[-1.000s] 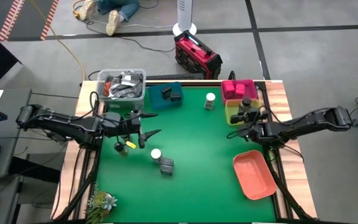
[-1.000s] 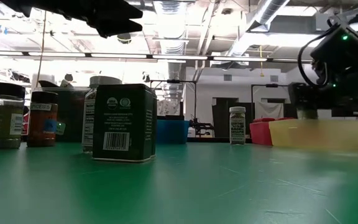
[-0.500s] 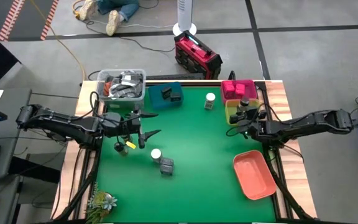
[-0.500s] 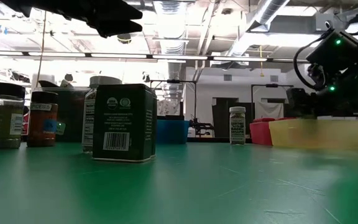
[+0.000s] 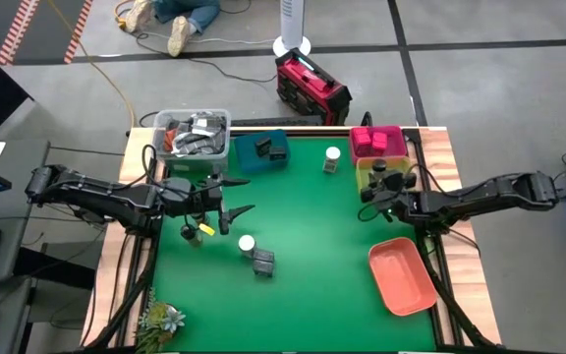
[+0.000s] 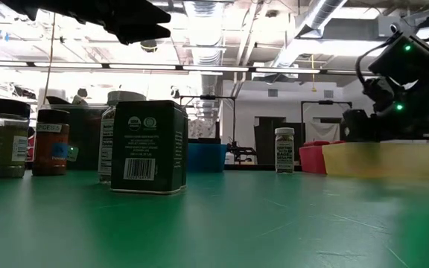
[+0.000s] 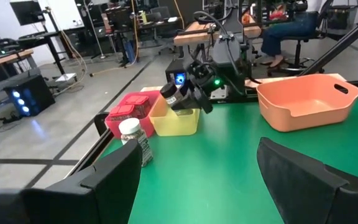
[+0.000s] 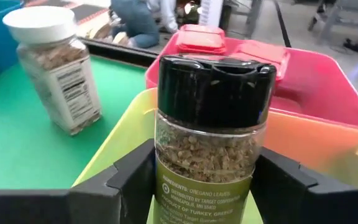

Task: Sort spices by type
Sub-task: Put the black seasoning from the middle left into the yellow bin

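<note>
My right gripper [image 5: 381,190] is opening around a dark-lidded jar of green herbs [image 8: 207,130] above the yellow tray [image 5: 369,175]. My left gripper [image 5: 236,202] hangs open and level over the table's left half, nothing between its fingers. Below it two dark-lidded jars [image 5: 197,234] stand on the green mat. A white-capped jar [image 5: 247,243] and a dark tin [image 5: 261,262] stand near the middle. Another white-capped jar [image 5: 332,159] stands upright by the pink tray [image 5: 397,149], which holds magenta boxes [image 5: 371,141]. More dark tins [image 5: 268,149] lie in the teal tray [image 5: 246,161]. My right gripper has the jar's clear body [image 8: 166,168], below the black lid, between its two fingers [image 8: 132,183], one on each side. The fingers come roughly level from the table's right side. The jar is tilted [image 7: 178,96], over the yellow tray.
A salmon tray [image 5: 401,277] lies near the front right. A clear tub of grey clutter [image 5: 193,135] stands at the back left. An artificial plant [image 5: 160,318] sits at the front left corner. The middle of the green mat is bare.
My right gripper has turned at the wrist and swung a little toward the table's left over the yellow tray, tipping the dark-lidded jar with it. My left gripper has kept still.
</note>
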Robot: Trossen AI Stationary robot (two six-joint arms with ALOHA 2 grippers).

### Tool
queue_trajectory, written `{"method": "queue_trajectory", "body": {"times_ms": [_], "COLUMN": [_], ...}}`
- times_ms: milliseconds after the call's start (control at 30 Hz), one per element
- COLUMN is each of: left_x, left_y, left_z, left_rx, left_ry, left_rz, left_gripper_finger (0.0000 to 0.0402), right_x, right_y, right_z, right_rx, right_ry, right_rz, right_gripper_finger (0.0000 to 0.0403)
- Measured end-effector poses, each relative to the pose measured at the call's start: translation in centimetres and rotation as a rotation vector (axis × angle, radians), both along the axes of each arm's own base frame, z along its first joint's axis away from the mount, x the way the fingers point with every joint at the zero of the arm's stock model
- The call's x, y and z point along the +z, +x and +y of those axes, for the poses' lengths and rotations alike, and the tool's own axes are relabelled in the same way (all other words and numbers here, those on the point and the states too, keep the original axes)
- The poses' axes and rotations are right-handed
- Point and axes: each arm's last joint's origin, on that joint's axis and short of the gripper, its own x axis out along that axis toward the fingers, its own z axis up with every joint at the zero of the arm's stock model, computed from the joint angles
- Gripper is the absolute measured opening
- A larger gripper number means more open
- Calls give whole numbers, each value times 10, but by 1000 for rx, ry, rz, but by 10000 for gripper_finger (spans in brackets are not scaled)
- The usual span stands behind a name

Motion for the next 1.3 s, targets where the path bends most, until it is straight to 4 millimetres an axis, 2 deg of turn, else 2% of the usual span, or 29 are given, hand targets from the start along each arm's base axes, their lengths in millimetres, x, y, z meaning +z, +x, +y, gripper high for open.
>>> {"method": "queue_trajectory", "body": {"times_ms": [233,633,800,1300], "left_x": [0,0,1,1], "left_y": [0,0,0,0], "left_z": [0,0,0,0], "left_rx": [0,0,0,0], "left_ry": [0,0,4,5], "left_rz": [-1,-4,-4,-6], "left_gripper_finger": [306,306,306,306], "right_x": [9,19,25,0], "right_y": [6,6,9,12], "right_z": [-5,-31,-37,-55], "right_rx": [26,-19,54,65], "right_ry": [-61,-68,-71,45], "right_rz": [15,-39,-82,-4], "right_gripper_finger": [256,256,256,256]}}
